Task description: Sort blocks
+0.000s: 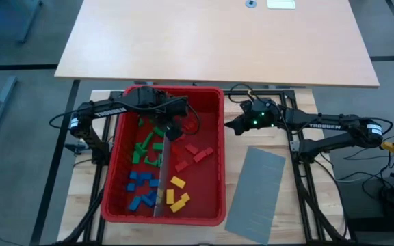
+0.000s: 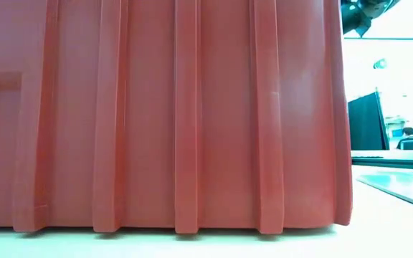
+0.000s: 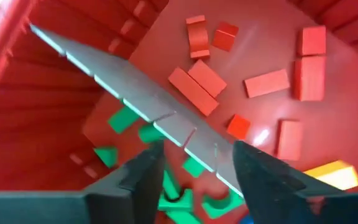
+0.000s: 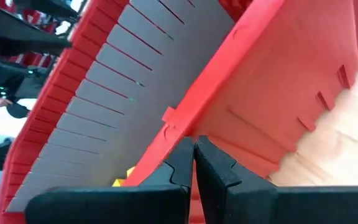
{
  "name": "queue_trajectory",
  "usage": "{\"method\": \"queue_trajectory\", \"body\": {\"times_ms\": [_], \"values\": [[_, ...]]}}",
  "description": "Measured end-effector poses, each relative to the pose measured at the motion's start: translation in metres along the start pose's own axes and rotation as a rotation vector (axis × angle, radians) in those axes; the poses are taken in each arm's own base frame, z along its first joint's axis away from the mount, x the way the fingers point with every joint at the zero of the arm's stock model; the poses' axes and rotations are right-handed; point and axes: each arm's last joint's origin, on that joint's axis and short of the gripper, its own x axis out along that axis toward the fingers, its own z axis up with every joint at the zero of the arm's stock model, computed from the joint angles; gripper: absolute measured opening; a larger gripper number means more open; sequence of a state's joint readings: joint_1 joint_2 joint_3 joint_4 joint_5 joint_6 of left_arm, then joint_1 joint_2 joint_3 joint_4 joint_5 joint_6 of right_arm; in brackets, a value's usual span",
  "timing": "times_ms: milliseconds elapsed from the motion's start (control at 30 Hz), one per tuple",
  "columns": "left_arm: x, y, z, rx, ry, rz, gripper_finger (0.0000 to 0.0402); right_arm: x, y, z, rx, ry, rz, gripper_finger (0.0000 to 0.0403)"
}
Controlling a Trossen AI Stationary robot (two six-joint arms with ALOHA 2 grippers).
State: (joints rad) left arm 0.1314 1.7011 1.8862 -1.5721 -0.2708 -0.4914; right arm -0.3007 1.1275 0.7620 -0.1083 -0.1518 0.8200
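The red bin [image 1: 222,164] holds the blocks in groups: green [image 1: 146,145], blue [image 1: 141,188], red [image 1: 193,154] and yellow [image 1: 178,195]. A grey slotted panel [image 1: 159,181] stands on edge along the bin's middle, between them. My left gripper [image 1: 172,130] is inside the bin near its far end. It is open, with its fingers [image 3: 148,177] on either side of the panel's top edge [image 3: 123,93] and no touch showing. My right gripper [image 1: 230,126] is shut, just outside the bin's right wall. My right gripper has its shut fingertips [image 4: 185,158] close in front of the bin's right rim [image 4: 173,121], coming level from the table's right. I cannot tell whether they touch it.
A second grey panel [image 1: 255,188] lies flat on the table right of the bin. A large pale table [image 1: 217,41] stands beyond the far edge. In the low view the bin's ribbed wall [image 2: 156,107] fills most of the picture.
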Motion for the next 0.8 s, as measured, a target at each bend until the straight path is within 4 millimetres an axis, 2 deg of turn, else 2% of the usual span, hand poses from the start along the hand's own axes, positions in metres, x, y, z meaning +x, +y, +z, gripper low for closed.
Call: {"method": "queue_trajectory", "body": {"times_ms": [200, 367, 667, 800], "values": [[0.000, -0.001, -0.001, -0.159, 0.022, -0.039, 0.0234, -0.003, -0.006, 0.014, -0.012, -0.020, 0.060, 0.0000], [0.005, -0.002, -0.002, -0.223, 0.048, -0.032, 0.0264, -0.004, -0.008, 0.016, -0.035, 0.000, 0.084, 0.0000], [0.034, -0.007, -0.013, -0.287, 0.183, -0.001, 0.0277, -0.004, -0.008, 0.015, -0.084, 0.036, 0.119, 0.0000], [0.040, -0.008, -0.016, -0.309, 0.206, 0.012, 0.0276, -0.005, -0.008, 0.015, -0.098, 0.045, 0.130, 0.0000]]}}
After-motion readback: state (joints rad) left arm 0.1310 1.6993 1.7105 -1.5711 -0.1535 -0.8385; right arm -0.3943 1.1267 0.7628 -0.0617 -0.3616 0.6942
